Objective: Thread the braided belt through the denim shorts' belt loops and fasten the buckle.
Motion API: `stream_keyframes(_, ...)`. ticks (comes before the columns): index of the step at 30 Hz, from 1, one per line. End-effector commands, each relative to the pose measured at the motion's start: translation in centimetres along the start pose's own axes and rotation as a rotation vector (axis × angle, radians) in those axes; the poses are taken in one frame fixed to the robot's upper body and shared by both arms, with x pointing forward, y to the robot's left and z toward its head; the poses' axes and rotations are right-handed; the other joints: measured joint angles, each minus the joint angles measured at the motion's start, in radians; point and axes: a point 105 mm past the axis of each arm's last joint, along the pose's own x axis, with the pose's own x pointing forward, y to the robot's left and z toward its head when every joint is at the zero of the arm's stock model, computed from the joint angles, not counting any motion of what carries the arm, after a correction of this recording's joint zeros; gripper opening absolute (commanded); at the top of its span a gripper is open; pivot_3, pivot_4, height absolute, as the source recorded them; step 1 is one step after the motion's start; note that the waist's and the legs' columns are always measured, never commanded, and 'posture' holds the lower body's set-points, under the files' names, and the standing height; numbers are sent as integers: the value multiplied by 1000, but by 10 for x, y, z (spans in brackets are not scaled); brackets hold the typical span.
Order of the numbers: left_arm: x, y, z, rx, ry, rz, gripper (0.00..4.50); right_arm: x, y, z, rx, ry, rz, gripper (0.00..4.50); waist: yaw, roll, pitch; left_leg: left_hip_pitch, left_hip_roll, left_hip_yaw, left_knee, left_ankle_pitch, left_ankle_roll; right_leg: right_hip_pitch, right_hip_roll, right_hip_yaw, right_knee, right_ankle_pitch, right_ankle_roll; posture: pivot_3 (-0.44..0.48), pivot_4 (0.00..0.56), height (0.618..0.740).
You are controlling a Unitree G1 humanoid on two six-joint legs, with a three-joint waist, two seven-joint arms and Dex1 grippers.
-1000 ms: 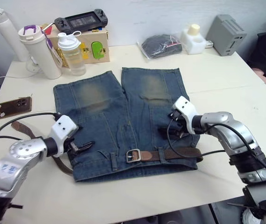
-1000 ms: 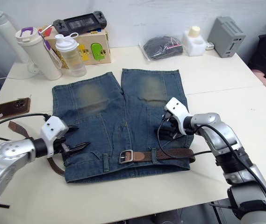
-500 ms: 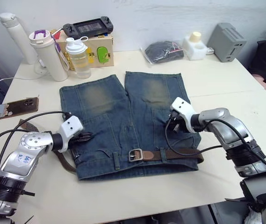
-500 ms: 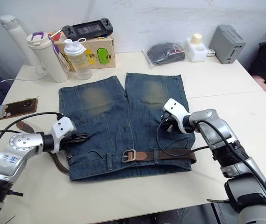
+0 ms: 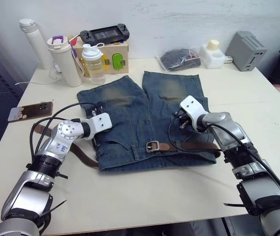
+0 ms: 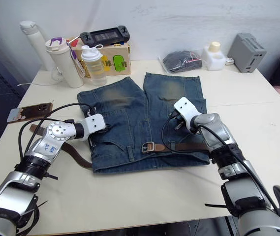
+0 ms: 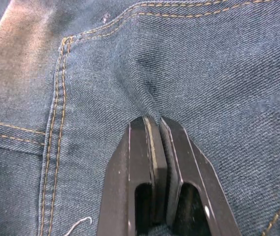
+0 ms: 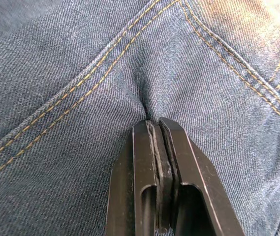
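While both pincers pinch denim shorts (image 5: pixel 140 118) — belt (image 5: pixel 189 146) unbuckled.

Beside your left claw (image 7: pixel 154 123), the braided belt (image 5: pixel 83 156) slips under the denim shorts (image 5: pixel 135 115) and stays hidden until the buckle (image 5: pixel 153 146); past your right claw (image 8: pixel 154 125), its far end is covered by the arm; the belt loops are too small to count.

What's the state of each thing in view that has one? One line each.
left tool: shut, pinching a fold of the denim shorts.
right tool: shut, pinching the shorts' fabric.
denim shorts: laid flat on the table, waistband toward the robot.
braided belt: threaded along the right side of the waistband; other end loose on the table at the left.
buckle: unfastened, lying on the waistband.
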Motion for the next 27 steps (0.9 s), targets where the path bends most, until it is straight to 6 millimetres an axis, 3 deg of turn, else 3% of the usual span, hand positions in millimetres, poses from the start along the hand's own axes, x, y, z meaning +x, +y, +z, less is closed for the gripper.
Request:
stream_keyframes(1,3,-11,-26,-25,94,-16,0,2,-11,-24,25,91,-56,49,-3,0,0,0,-1,0,0,0,0,0,-1,0,0,0,0,0,150,687)
stream_keyframes(2,2,-8,-23,-34,73,-1,0,1,-11,-21,32,76,-56,49,-4,0,0,0,-2,0,0,0,1,0,-2,0,0,0,1,0,150,687)
stream_keyframes(5,-5,2,-9,-68,2,44,1064,-2,-14,-9,62,16,-67,0,-8,0,0,-1,-3,-2,0,1,1,0,-3,-1,0,1,2,0,150,687)
stream_keyframes(8,-18,16,12,-64,-58,104,2343,-11,-15,9,97,-78,-47,936,-14,0,3,-3,-3,-2,-2,1,1,-2,-3,-1,1,1,2,0,150,687)
stream_keyframes(10,-37,28,32,-79,-113,158,3145,-23,-10,28,135,-174,9,1810,-19,0,6,-7,-3,-2,-3,1,2,-5,-2,-1,0,1,3,0,150,687)
stream_keyframes(13,-69,35,54,-151,-175,227,4327,-47,2,49,134,-282,106,3151,-32,0,10,-25,-3,-3,-1,2,2,-22,0,-2,1,1,3,0,150,687)
stream_keyframes(15,-96,37,57,-223,-162,305,4500,-66,11,61,135,-353,184,4168,-39,0,11,-32,-3,-5,-1,2,3,-27,4,-5,0,1,3,0,150,687)
stream_keyframes(16,-106,38,55,-254,-144,343,4500,-73,15,66,135,-377,214,4435,-45,1,11,-34,-2,-6,-2,2,3,-29,7,-6,0,1,3,0,150,687)
stream_keyframes(21,-146,21,33,-412,49,532,4500,-100,42,79,57,-472,372,4435,-45,-3,14,-33,1,-6,-5,1,2,-28,12,-4,-2,1,3,0,150,687)
stream_keyframes(27,-171,1,-7,-698,287,828,4500,-124,74,79,-8,-576,600,4435,-12,-11,30,-22,1,-7,-2,4,1,-16,12,0,-5,2,4,0,150,687)
